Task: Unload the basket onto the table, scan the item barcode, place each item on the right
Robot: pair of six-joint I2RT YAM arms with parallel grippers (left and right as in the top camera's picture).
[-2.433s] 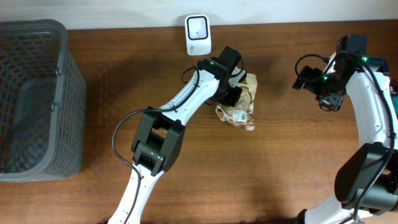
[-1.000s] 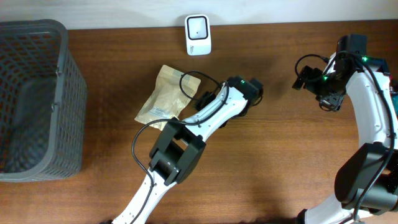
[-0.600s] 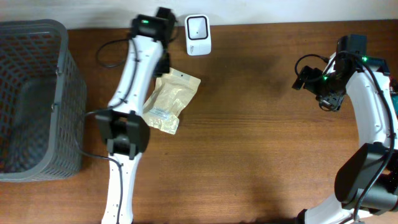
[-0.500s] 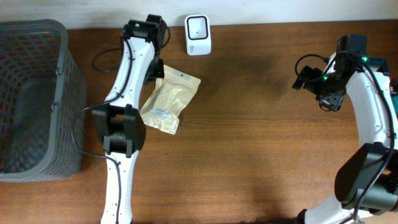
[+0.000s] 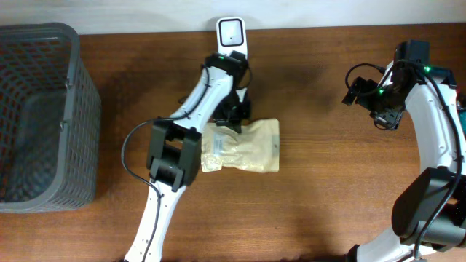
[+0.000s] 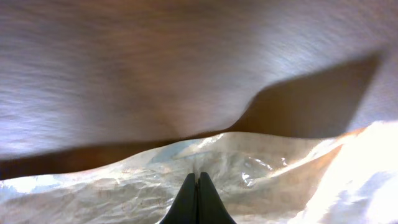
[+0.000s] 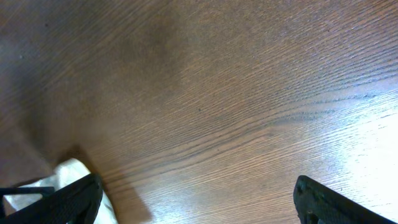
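The item, a tan crumpled pouch (image 5: 247, 145) with a white label (image 5: 217, 145), lies crosswise in front of the white scanner (image 5: 231, 32) at the table's back edge. My left gripper (image 5: 234, 116) is over the pouch's upper left edge. In the left wrist view its gripper (image 6: 198, 186) is shut, the fingertips pinching the pouch's wrinkled film (image 6: 112, 186), with a shadow on the wood beyond. The barcode itself I cannot make out. My right gripper (image 5: 373, 102) hovers at the far right, open; the right wrist view shows its gripper (image 7: 199, 205) with only bare wood between the fingers.
A dark mesh basket (image 5: 80, 94) stands at the table's left end. A pale corner (image 7: 65, 171) shows behind the left finger in the right wrist view. The pale wall runs along the table's back edge behind the scanner.
The pouch has gone from left of the scanner to in front of it, turned crosswise. My left arm swung right with it and its gripper has shut. The right arm has not moved.
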